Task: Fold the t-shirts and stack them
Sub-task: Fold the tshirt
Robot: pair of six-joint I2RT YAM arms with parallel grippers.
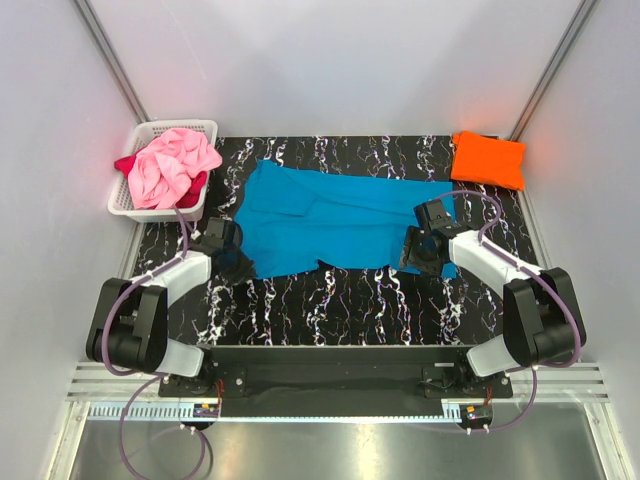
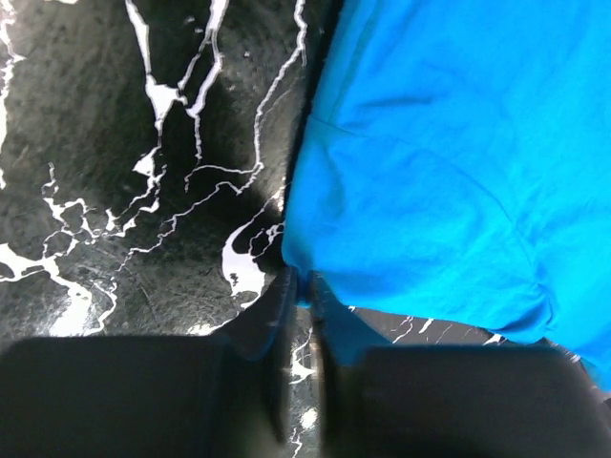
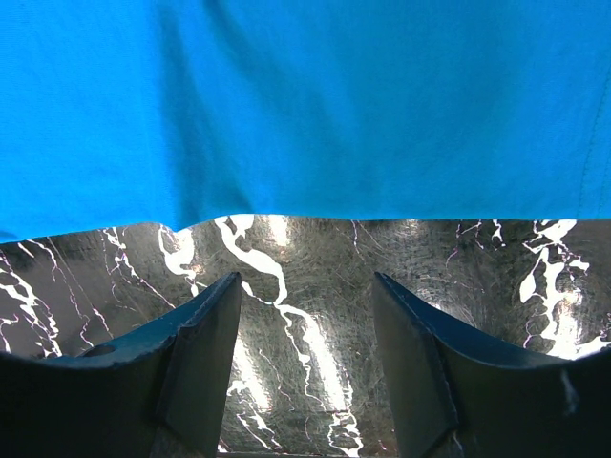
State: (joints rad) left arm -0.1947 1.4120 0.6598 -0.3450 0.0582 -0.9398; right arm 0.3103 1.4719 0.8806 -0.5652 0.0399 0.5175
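The left gripper [image 2: 304,286] is pinched narrow on the near-left corner of the blue shirt [image 1: 330,215]. In the left wrist view a fold of the cloth runs down between its fingers [image 2: 329,329], which almost meet. In the top view this gripper [image 1: 236,262] sits at about 8 o'clock of the shirt, low over the table [image 1: 330,300].

The right gripper [image 3: 305,286] stands wide. Its fingers [image 3: 205,324] hold nothing, and only marbled table shows between them. The shirt's near hem lies just ahead of the tips, at their 12 o'clock, not between them. From above, this gripper [image 1: 418,250] is at about 4 o'clock of the shirt, at its near edge.

The blue shirt lies spread out, mostly flat, across the middle of the table. Its long side runs left to right, and one flap is folded over near its centre.

At the table's 1 o'clock corner the orange shirt [image 1: 487,158] rests folded into a neat rectangle, almost touching the blue one.

At 10 o'clock stands the basket [image 1: 160,128]. It holds the pink shirt [image 1: 172,165], crumpled and heaped above the rim. The red shirt [image 1: 198,186] lies under it, showing at the left and near-right sides.
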